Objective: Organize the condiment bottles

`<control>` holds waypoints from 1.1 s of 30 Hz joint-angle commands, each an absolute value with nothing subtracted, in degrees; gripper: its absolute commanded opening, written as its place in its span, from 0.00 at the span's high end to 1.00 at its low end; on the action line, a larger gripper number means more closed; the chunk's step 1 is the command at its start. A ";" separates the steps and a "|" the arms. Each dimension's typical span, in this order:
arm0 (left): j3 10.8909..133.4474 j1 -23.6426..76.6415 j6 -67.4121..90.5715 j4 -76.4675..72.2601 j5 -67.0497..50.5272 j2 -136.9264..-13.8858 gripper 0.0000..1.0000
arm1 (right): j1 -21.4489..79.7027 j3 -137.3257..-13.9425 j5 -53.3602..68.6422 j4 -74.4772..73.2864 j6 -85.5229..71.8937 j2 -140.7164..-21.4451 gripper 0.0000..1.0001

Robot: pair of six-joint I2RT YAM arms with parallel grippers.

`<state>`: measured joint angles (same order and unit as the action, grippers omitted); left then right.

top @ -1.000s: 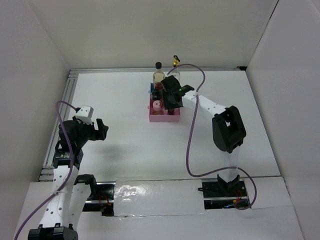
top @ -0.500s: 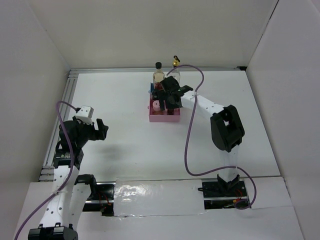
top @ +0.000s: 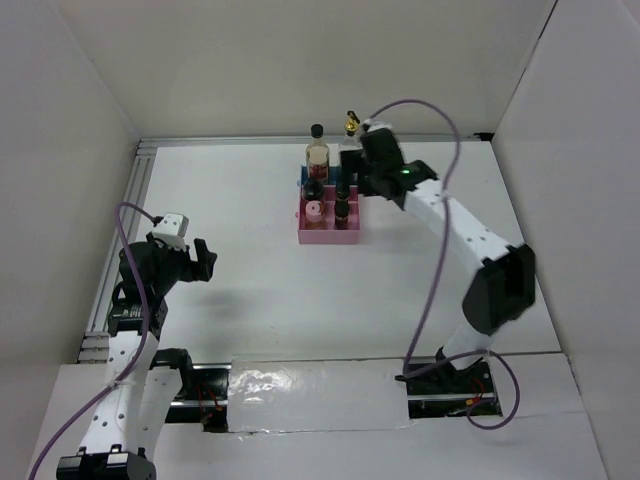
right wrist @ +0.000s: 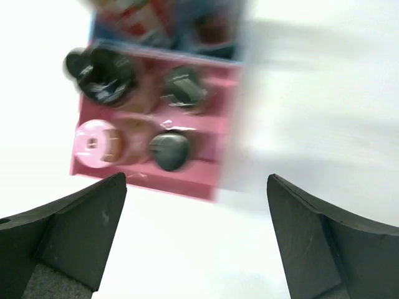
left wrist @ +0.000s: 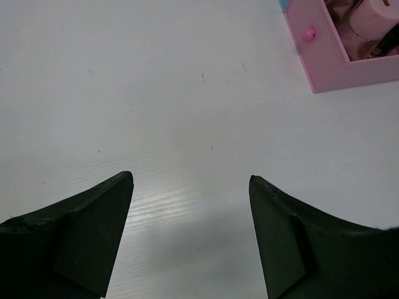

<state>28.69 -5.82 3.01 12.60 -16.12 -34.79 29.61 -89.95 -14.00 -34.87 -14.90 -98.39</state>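
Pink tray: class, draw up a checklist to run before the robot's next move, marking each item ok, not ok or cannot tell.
1. The pink-lidded jar and three black-lidded jars sit inside the pink tray: ok.
2. The right gripper is open, nothing between its fingers: ok.
3. The left gripper is open and empty over the table: ok.
4. The black-capped bottle stands upright behind the pink tray: ok.
5. The gold-spout bottle is seated in the blue tray: cannot tell; the right gripper hides its base.

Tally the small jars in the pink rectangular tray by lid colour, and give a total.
Black-lidded small jars: 3
Pink-lidded small jar: 1
Total: 4
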 commanded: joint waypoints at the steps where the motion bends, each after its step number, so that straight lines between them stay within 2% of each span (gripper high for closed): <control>1: 28.65 -6.06 2.46 9.76 -16.79 -34.72 0.13 | 17.28 -83.45 -13.80 -33.05 -15.72 -86.94 0.00; 6: 28.56 -5.89 2.81 9.76 -17.58 -34.72 0.13 | -2.25 -73.33 -5.39 -35.16 -18.63 -79.03 0.00; 8: 28.48 -6.06 2.90 9.76 -17.75 -34.72 0.13 | -7.96 -71.03 -3.52 -34.98 -19.42 -76.91 0.00; 11: 28.21 -5.89 3.25 9.58 -18.19 -34.72 0.14 | -11.33 -67.42 -1.41 -33.40 -21.00 -74.27 0.00; 21: 28.83 -5.63 4.39 10.46 -18.98 -34.54 0.15 | -10.46 -67.15 -4.48 -33.75 -22.06 -71.73 0.00; 33: 29.97 -5.71 4.75 11.60 -19.42 -34.54 0.15 | -10.46 -64.51 -2.37 -31.47 -18.72 -68.38 0.00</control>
